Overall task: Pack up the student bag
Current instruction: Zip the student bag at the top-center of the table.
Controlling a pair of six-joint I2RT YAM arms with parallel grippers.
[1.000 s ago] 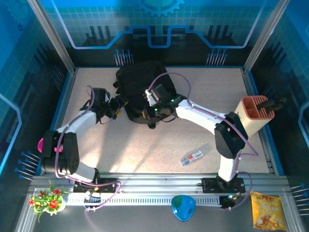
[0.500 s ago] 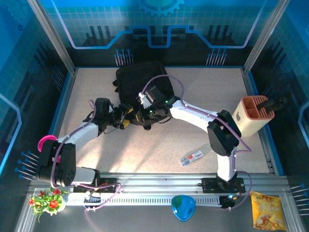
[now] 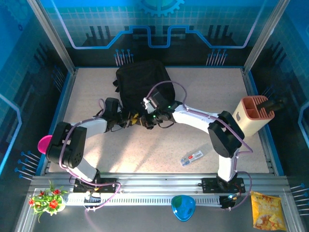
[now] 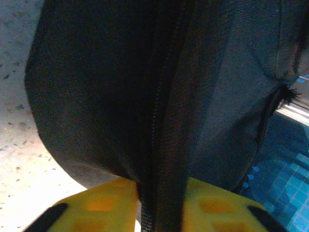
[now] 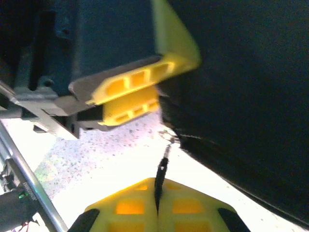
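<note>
The student bag (image 3: 142,84), a large black backpack, lies at the back middle of the table. My left gripper (image 3: 129,119) is at its near edge, shut on a fold of the black fabric. In the left wrist view the zipper (image 4: 159,101) runs down that fold between the yellow fingers (image 4: 104,203), and the student bag (image 4: 96,72) rises behind. My right gripper (image 3: 147,120) is just right of the left one. Its jaws (image 5: 158,186) are shut on the black zipper pull (image 5: 161,166), beside the student bag (image 5: 241,96), with the left gripper's fingers (image 5: 133,82) opposite.
A white pen-like case (image 3: 192,157) lies on the speckled table (image 3: 145,150) at the near right. A beige holder (image 3: 253,116) stands at the right edge. A yellow snack bag (image 3: 264,210), a blue object (image 3: 183,207) and flowers (image 3: 46,198) lie beyond the front rail.
My left gripper has moved right to the bag's near edge and closed on the fabric. The right gripper has shifted slightly toward the front, still shut.
</note>
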